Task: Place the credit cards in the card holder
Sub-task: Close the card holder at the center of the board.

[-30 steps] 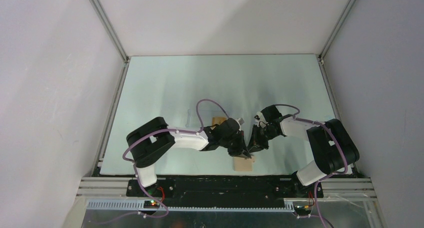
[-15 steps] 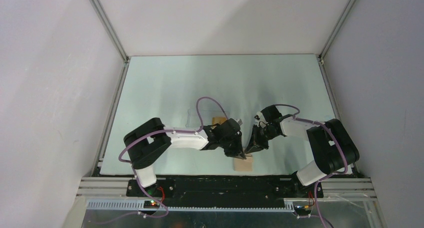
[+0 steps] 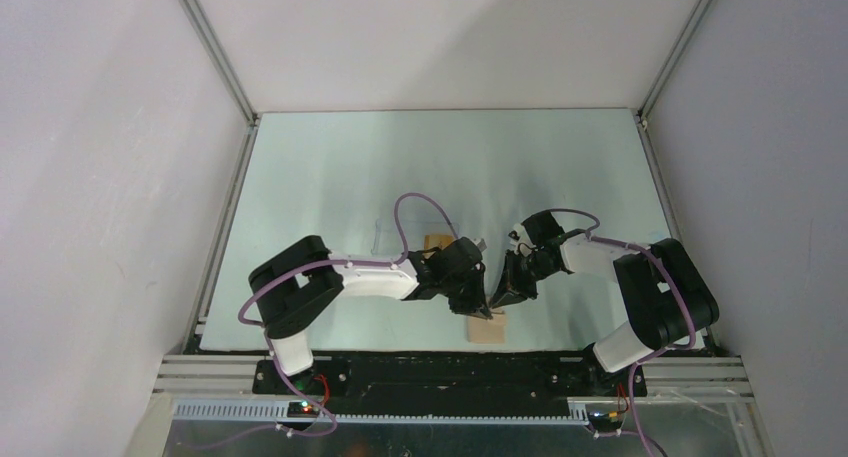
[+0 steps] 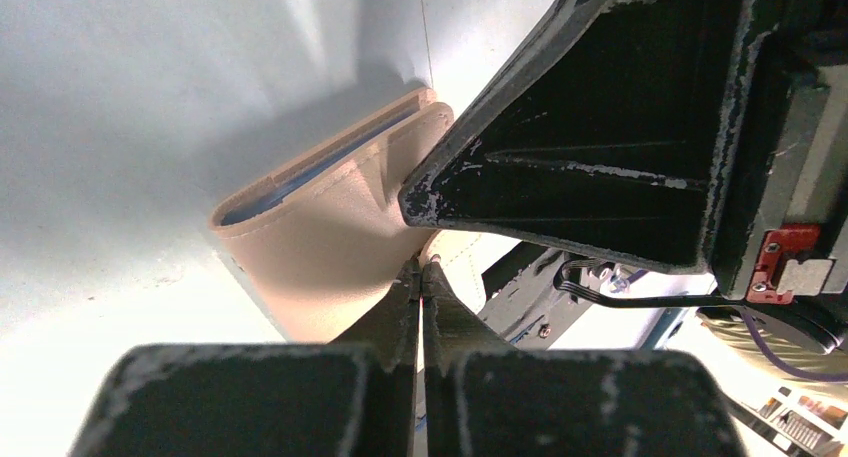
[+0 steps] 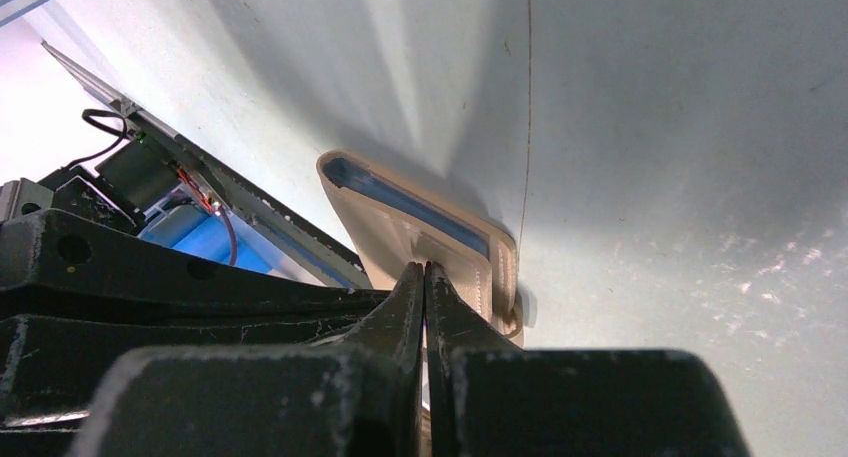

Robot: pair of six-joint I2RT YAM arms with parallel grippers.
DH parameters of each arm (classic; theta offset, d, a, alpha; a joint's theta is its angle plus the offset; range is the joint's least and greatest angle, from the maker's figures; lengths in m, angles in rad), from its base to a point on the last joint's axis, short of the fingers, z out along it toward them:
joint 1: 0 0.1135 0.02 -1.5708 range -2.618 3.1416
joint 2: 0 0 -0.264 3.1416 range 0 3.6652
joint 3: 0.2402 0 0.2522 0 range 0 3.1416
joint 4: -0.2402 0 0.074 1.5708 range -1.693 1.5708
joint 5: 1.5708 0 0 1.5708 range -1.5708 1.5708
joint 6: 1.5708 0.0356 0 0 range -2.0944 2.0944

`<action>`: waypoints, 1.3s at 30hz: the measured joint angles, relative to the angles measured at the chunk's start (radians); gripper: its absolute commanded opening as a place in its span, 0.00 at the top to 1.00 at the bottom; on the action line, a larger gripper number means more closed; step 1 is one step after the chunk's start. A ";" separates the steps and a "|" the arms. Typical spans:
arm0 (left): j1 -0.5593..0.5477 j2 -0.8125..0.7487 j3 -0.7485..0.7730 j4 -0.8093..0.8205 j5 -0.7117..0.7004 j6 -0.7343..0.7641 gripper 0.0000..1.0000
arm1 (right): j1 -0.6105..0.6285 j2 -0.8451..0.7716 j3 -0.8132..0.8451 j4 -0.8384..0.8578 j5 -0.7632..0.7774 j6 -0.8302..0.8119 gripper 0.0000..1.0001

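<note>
So right at the near edge of the pale green bench (image 3: pixel 330 177) sits the small tan bifold card holder (image 3: pixel 487 329). There's barely any room on that side but loads of open bench beyond. The part that shows looks roughly square, and the rest is under the arms. The left gripper (image 4: pixel 420 273) and right gripper (image 5: pixel 425 270) meet over it tip to tip, both with fingers squeezed together and touching the leather. Can't tell if either has a layer pinched. Only the wrist views show the blue-lined mouth, which the overhead view misses. Farther back, just behind the left arm, the orange-yellow credit cards (image 3: pixel 434 241) peek out, with a faint clear plastic box (image 3: pixel 383 235) beside them.
</note>
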 measured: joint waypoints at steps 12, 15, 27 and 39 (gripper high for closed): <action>-0.001 0.002 0.011 -0.028 -0.008 -0.005 1.00 | 0.005 -0.095 -0.010 -0.021 0.056 -0.003 0.98; -0.001 0.002 0.012 -0.035 -0.009 -0.010 1.00 | 0.004 -0.167 -0.011 -0.045 0.072 -0.004 0.98; -0.001 0.016 0.040 -0.071 -0.008 -0.010 1.00 | 0.025 -0.275 -0.040 -0.118 0.098 -0.011 1.00; -0.001 0.021 0.047 -0.080 -0.007 -0.010 1.00 | 0.095 -0.208 -0.073 -0.080 0.111 0.005 1.00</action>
